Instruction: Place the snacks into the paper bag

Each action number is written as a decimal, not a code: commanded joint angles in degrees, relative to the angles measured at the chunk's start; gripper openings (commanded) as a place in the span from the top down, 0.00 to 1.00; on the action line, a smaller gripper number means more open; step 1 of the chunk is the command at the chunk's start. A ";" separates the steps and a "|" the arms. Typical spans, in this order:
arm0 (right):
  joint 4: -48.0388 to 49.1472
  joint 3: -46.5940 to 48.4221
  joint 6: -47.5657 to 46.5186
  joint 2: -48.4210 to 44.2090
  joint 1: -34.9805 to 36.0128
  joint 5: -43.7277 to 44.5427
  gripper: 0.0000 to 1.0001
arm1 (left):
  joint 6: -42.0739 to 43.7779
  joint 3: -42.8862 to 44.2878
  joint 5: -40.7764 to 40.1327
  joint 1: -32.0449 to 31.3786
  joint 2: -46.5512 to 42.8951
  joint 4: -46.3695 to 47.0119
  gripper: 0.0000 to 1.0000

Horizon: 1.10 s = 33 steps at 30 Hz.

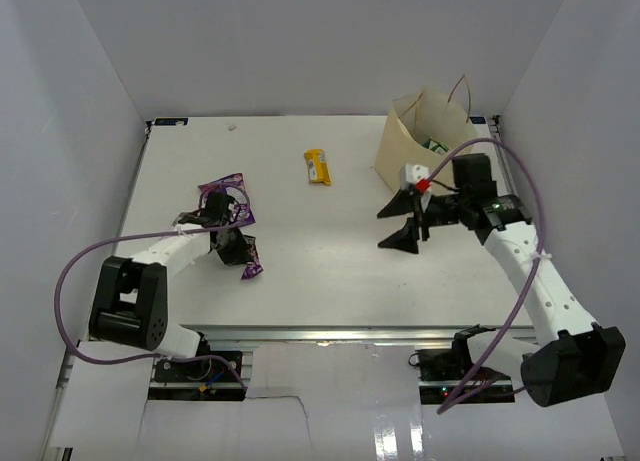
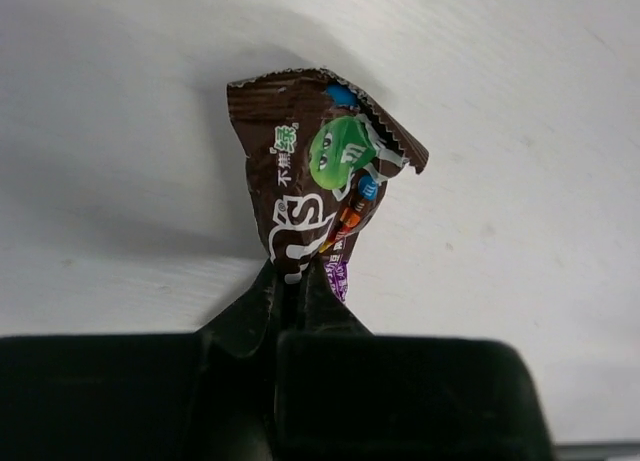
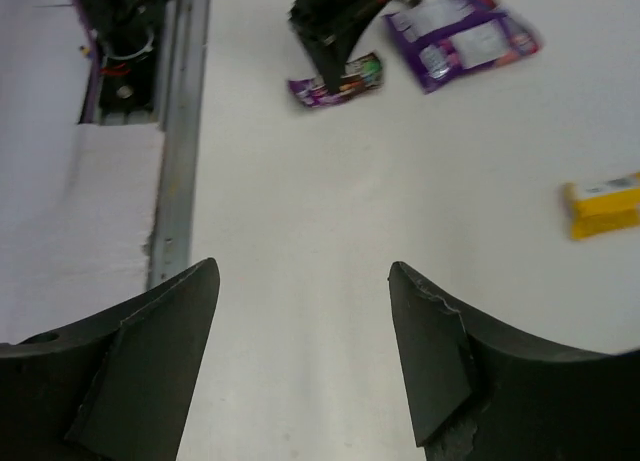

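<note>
White arms (image 1: 548,286), black joints (image 1: 130,303), purple cables (image 1: 58,286)

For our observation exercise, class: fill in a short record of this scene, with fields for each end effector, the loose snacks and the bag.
Left end effector: shut on the brown candy packet, pinching its middle
Right end effector: open, empty, near the paper bag
Loose snacks: purple packet; yellow bar
Paper bag: upright, at the far right; a greenish packet shows inside
Not yet bagged: three snacks in view
</note>
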 commanded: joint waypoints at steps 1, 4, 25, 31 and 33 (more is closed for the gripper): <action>1.91 -8.53 9.93 -2.11 11.63 9.33 0.26 | 6.25 -4.09 15.47 -1.43 -7.30 11.81 0.99; 16.25 -14.08 26.73 -0.19 17.82 17.90 0.25 | 4.09 -10.08 34.10 -3.01 -12.49 29.67 0.99; 33.86 -6.88 71.60 22.23 26.10 34.62 0.56 | -2.17 -4.91 39.19 -20.77 -4.07 47.38 0.99; 34.04 -6.79 69.84 21.70 26.01 33.04 0.87 | -2.26 -5.35 39.45 -20.77 -3.98 47.56 0.92; 34.04 -6.62 68.27 21.61 26.10 32.25 0.92 | -2.26 -5.26 39.46 -20.77 -4.33 47.56 0.81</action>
